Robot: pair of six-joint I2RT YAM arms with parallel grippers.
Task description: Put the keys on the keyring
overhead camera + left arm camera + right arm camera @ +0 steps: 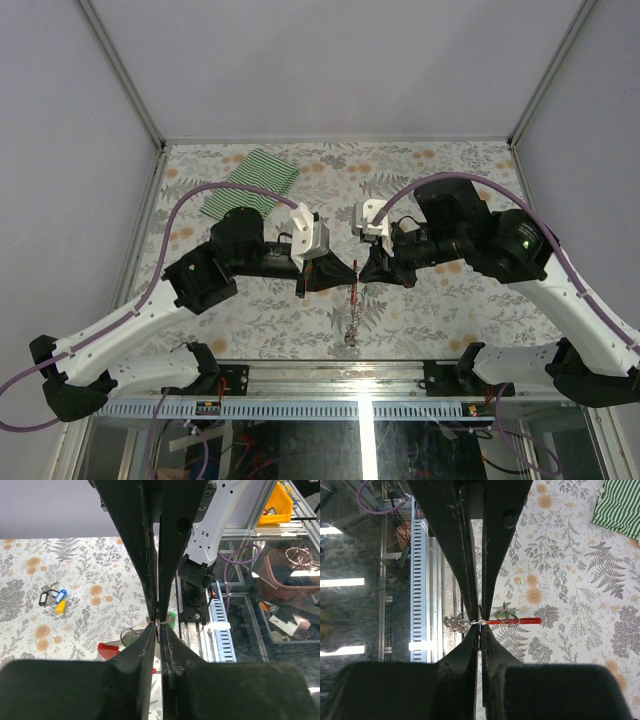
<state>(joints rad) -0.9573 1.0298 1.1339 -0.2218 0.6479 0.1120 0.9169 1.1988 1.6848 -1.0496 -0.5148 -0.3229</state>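
Observation:
My two grippers meet tip to tip above the near middle of the table. The left gripper [348, 272] [158, 624] and the right gripper [364, 270] [480, 623] are both shut on a thin silvery part of the keyring. The keyring's red strip [352, 294] [522, 621] sticks out on one side. A silvery chain-like bunch [350, 330] [454, 623] hangs on the other side. A green-tagged key [505, 614] hangs on a ring around the red strip. In the left wrist view a red tag [107, 650], a silvery ring [129, 635] and a green tag [172, 618] show below the fingers.
A green-and-white striped cloth [250, 185] [620, 505] lies at the far left. Keys with black, blue and yellow tags [55, 599] lie on the floral tabletop. The metal rail [350, 378] runs along the near edge, just below the hanging chain.

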